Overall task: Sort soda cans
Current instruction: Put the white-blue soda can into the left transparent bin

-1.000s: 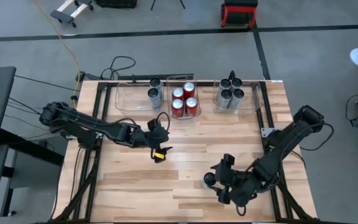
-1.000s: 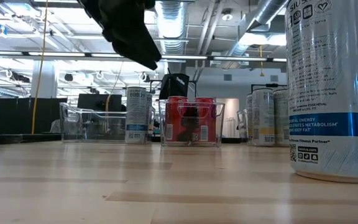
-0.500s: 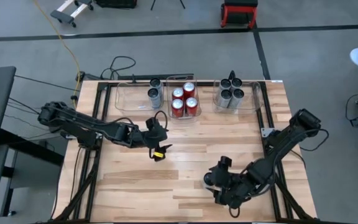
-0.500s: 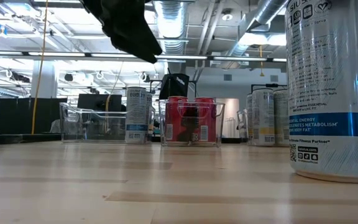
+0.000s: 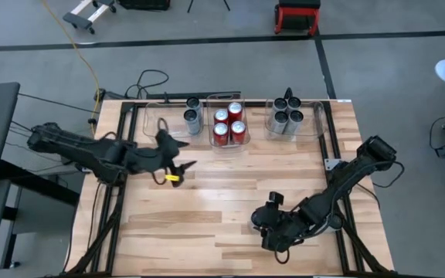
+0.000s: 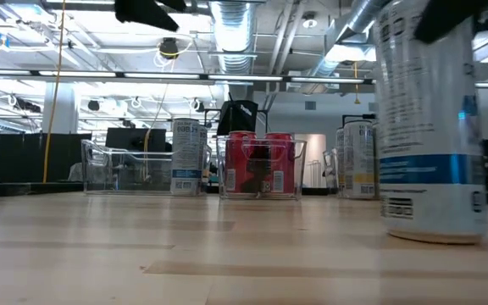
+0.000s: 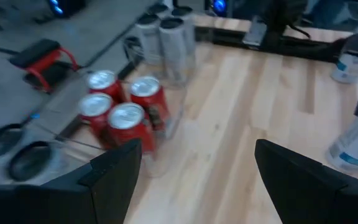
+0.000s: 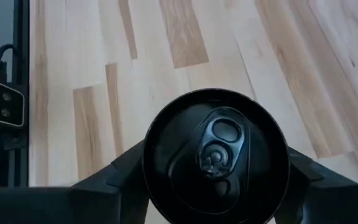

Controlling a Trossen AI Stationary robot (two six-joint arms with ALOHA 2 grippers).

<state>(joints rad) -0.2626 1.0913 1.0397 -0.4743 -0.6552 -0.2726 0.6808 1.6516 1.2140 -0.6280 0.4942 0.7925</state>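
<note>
A tall silver-grey soda can with a dark top stands near the table's near right edge, large in the low view. My right gripper is shut on it. My left gripper hovers open over the table's left middle, holding nothing; its wide-apart fingers frame the left wrist view. Four red cans stand in the middle clear bin. Two silver cans stand in the left bin, and several dark-topped silver cans in the right bin. My right gripper holds the dark-topped can by its upper body just under the rim, pinched between the two fingers, one on each side. It comes from the table's near right, slanting down. The can is upright; whether its base is still on the table, I cannot tell.
Three clear plastic bins sit in a row along the far edge. The wooden tabletop lies bare between the arms. Black frame rails run along the table's sides. Cables lie on the floor beyond the far left corner.
My left gripper has drawn back toward the table's left edge and a little toward the far edge, staying open. My right gripper has moved down. The can has shifted a little toward the left.
</note>
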